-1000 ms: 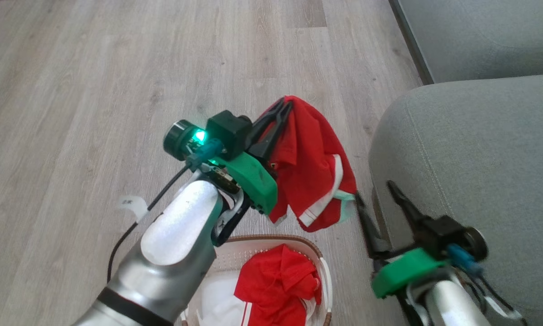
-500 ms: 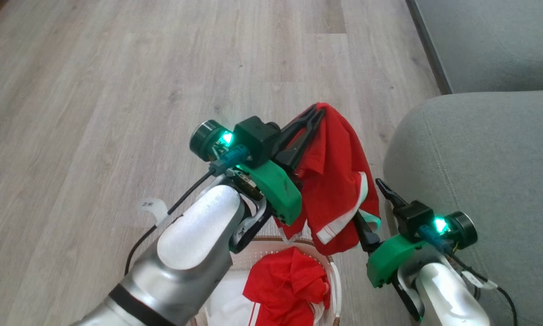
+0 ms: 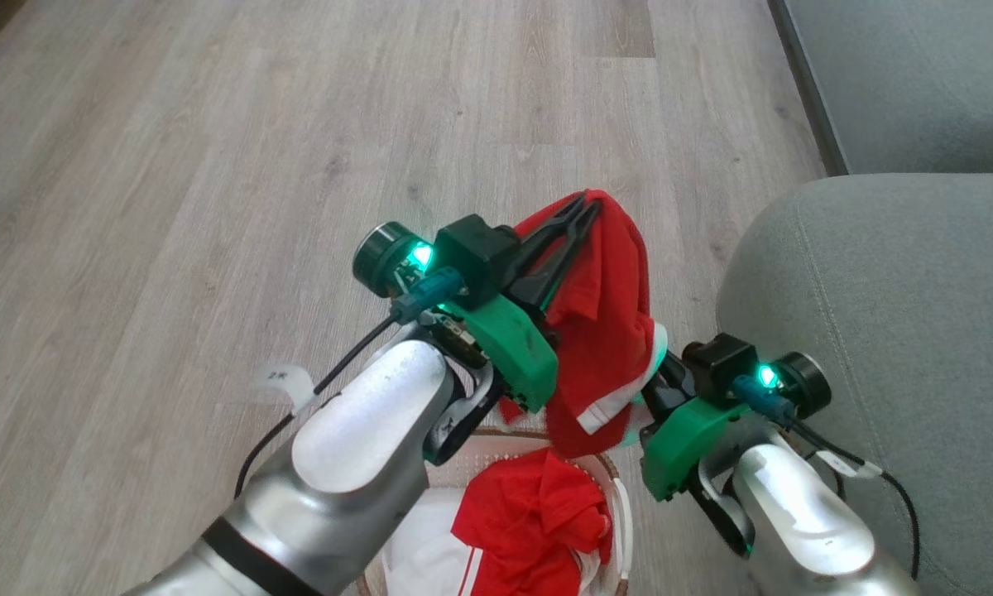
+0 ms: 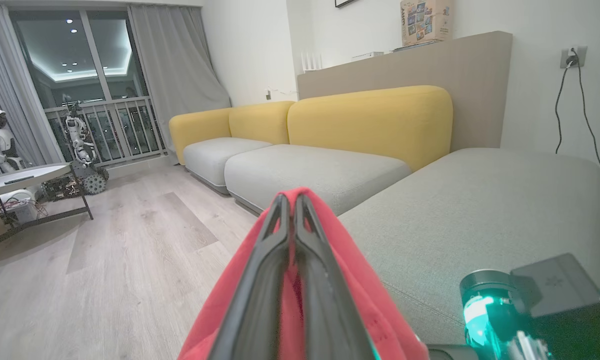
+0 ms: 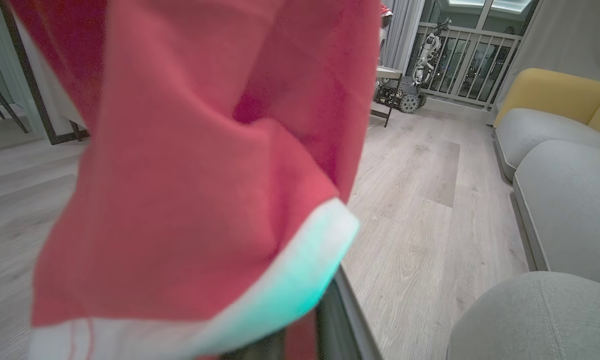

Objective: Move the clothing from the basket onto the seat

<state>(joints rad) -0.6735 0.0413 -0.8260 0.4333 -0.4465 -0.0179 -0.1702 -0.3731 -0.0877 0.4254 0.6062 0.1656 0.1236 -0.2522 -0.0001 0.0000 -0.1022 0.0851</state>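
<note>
Red garment hangs from the left gripper, jaws shut on it — right gripper at its hem, jaws can't tell — more clothing in the basket, none on the seat.

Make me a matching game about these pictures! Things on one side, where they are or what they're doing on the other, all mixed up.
1. left gripper
2. basket
3. seat
4. hanging garment

A. grey-green, on the right
B. on the floor, with red clothes inside
C. dangling in the air, white trim at its hem
D. shut on red fabric

Pairs: 1-D, 2-B, 3-A, 4-C
</note>
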